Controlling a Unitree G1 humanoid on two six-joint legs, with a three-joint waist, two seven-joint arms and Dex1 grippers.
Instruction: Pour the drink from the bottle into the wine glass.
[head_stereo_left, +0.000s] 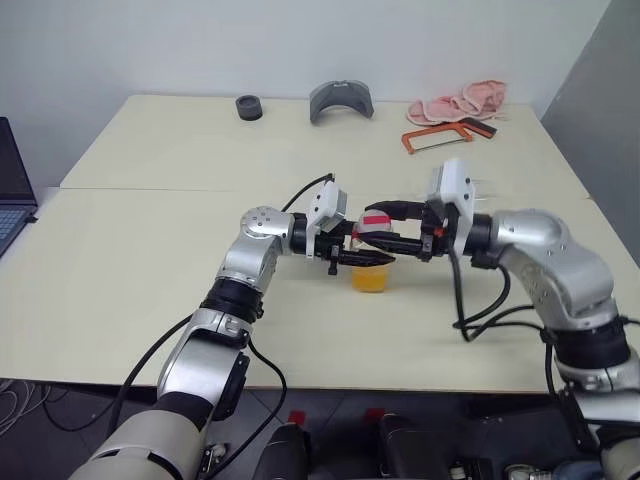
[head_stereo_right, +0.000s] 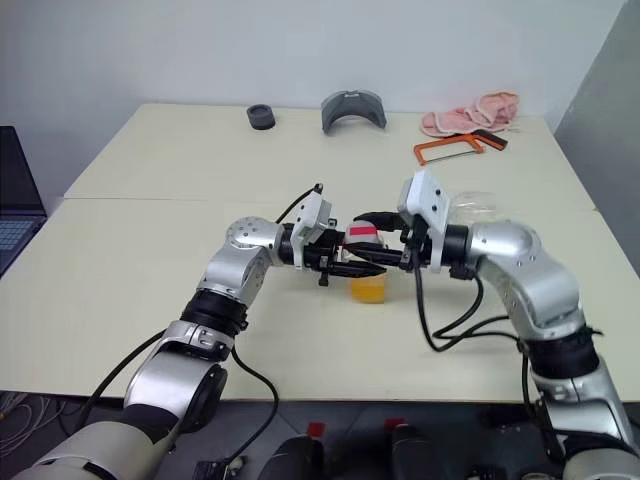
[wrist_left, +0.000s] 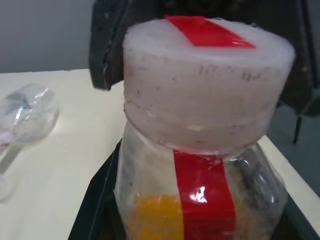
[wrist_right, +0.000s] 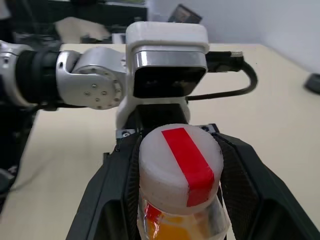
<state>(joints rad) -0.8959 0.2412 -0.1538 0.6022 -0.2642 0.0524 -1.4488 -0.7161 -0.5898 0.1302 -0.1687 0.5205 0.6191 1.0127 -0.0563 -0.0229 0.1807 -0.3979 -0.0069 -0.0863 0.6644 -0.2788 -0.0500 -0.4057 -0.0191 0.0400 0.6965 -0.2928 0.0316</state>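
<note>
A small clear plastic bottle (head_stereo_left: 372, 262) stands near the middle of a pale, smooth table (head_stereo_left: 130, 290), a little toward its near edge. It has a squarish body, a red label strip and a round white cap (wrist_right: 180, 167) with a red stripe. Orange drink (head_stereo_left: 369, 279) fills its lower part. The left gripper (head_stereo_left: 362, 258) is clamped shut on the bottle's body. The right gripper (head_stereo_left: 392, 226) reaches in from the right, its black fingers set around the cap. A clear wine glass (head_stereo_right: 470, 205) lies just behind the right arm. Wide bare tabletop lies to the left.
</note>
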